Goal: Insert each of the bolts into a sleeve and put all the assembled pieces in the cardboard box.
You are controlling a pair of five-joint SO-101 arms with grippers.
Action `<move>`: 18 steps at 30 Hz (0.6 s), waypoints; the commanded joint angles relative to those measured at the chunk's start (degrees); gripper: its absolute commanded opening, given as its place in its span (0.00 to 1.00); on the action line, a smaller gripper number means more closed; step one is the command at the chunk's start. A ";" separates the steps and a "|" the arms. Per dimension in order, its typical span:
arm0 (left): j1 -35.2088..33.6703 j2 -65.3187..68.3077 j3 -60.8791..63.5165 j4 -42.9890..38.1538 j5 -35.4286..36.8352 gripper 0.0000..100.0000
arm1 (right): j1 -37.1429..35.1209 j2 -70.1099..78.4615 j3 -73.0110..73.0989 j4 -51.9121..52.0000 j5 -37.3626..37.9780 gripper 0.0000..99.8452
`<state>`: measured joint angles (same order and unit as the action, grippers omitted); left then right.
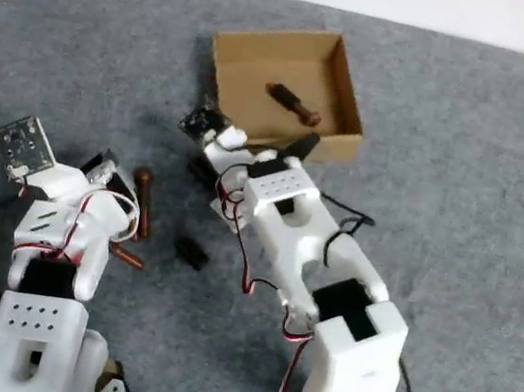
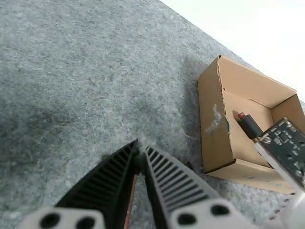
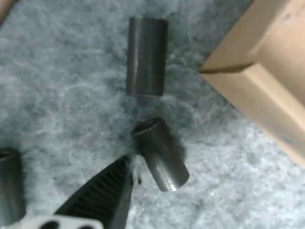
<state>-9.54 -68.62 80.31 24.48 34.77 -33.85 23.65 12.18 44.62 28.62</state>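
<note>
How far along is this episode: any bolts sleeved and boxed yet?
Done: one assembled piece lies in the cardboard box. In hand: nothing clearly; the left gripper has its jaws shut over a copper sliver I cannot identify, and the right gripper sits open by loose sleeves near the box. Left: a bolt and those sleeves lie apart on the carpet, unassembled.

Light soft and even, from overhead. High view: faint, soft-edged shadows on grey tabletop (image 1: 474, 142). Left wrist view: darker shadow patch beside cardboard box (image 2: 212, 119); background beyond glares white. Right wrist view: dull sheen along a sleeve (image 3: 147, 56).
</note>
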 commanded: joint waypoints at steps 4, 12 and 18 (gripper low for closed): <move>-0.57 0.13 -3.30 -0.35 0.18 0.01 | -1.71 1.36 0.66 -0.66 1.14 0.33; -0.57 0.13 -3.30 -0.44 0.18 0.01 | -1.71 0.75 0.40 4.44 0.79 0.00; -0.31 0.13 -3.30 -0.44 0.26 0.01 | -3.47 -9.27 2.24 6.81 0.26 0.00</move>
<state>-9.54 -68.62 80.31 24.48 34.77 -35.43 18.73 12.79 49.01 28.88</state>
